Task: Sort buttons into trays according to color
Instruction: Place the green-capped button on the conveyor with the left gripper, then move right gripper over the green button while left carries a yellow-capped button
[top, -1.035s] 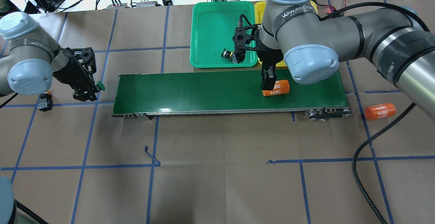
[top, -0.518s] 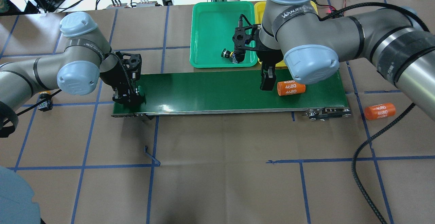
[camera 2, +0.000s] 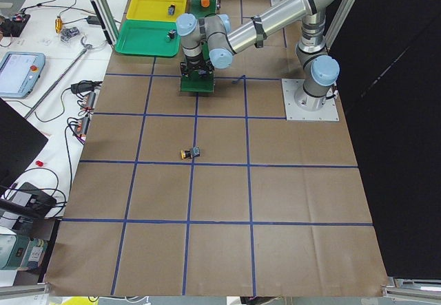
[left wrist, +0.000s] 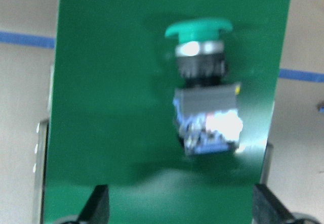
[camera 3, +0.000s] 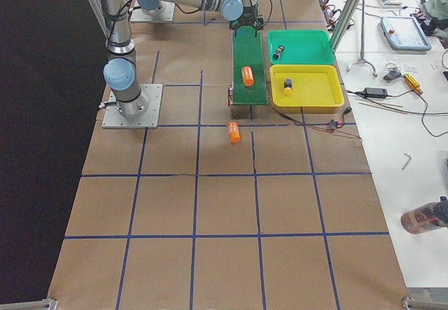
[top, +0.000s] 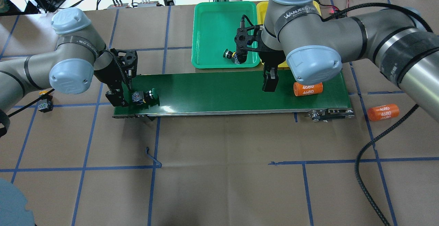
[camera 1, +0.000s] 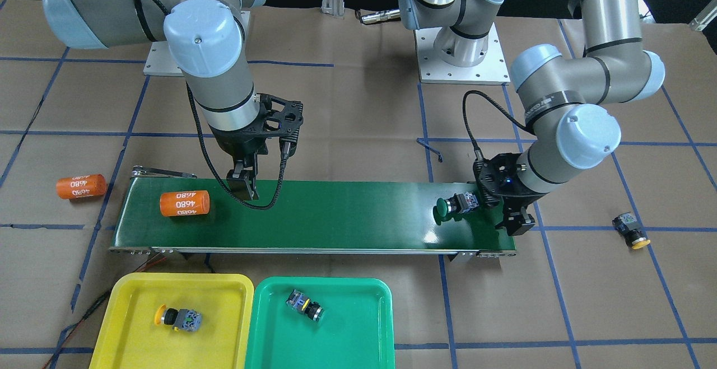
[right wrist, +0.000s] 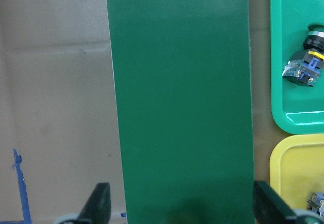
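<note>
A green-capped button (top: 145,96) (left wrist: 205,107) lies on its side at the belt's left end. My left gripper (top: 120,95) (camera 1: 502,210) is open just behind it, its fingers (left wrist: 98,206) apart and not touching it. My right gripper (top: 270,82) (camera 1: 244,187) is open and empty over the belt. A yellow-capped button (camera 1: 178,317) lies in the yellow tray (camera 1: 129,296). Another button (camera 1: 305,306) (right wrist: 305,62) lies in the green tray (camera 1: 358,330); its cap colour is unclear. A yellow-capped button (top: 44,102) (camera 1: 631,230) lies on the paper left of the belt.
The dark-green conveyor belt (top: 219,92) runs across the middle. One orange "4680" cylinder (top: 308,88) lies on its right end; another "4680" cylinder (top: 383,112) lies on the paper beyond it. The right arm hides most of the yellow tray in the overhead view. Cables lie at the far edge.
My left gripper carried the green-capped button from beside the belt onto its left end and let it go. The orange cylinder on the belt moved right. My right arm stayed put.
</note>
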Tool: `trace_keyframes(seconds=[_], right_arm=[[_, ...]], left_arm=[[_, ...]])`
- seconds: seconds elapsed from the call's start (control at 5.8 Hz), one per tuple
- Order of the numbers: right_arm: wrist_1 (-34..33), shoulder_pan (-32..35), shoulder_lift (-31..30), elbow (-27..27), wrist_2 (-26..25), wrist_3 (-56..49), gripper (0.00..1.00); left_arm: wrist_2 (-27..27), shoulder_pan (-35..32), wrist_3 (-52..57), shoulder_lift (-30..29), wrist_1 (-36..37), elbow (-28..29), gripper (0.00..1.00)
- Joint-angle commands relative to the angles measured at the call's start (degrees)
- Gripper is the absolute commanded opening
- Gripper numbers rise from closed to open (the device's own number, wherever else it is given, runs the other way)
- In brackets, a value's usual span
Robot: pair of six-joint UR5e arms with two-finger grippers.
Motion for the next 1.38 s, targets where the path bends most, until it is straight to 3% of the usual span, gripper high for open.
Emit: trace_keyframes(seconds=[0.0, 0.52, 0.69, 1.04, 1.21], right_arm=[[0.06, 0.09, 0.11, 0.00, 0.00, 0.00, 1.00], [-0.12, 0.09, 0.11, 1.48, 0.00, 0.18, 1.00], [-0.12, 0.09, 0.02, 1.58, 0.09, 0.26, 1.00], [-1.78, 0.87, 0.37, 1.50, 3.22, 0.61, 1.00], [-4.31, 2.18, 1.94, 1.49, 3.16, 4.79, 1.00]], left_arm=[[-2.12, 11.24, -0.17, 0.19, 0.17, 0.12, 0.98], [-4.42, 24.38, -0.95, -3.40, 3.05, 0.47, 0.98], [-4.33, 25.10, -11.31, -4.89, 5.16, 1.08, 0.98], [-3.54, 25.20, -24.80, -11.46, 5.10, 10.18, 0.98], [-1.71, 25.20, -31.30, -12.28, 5.10, 11.62, 0.98]])
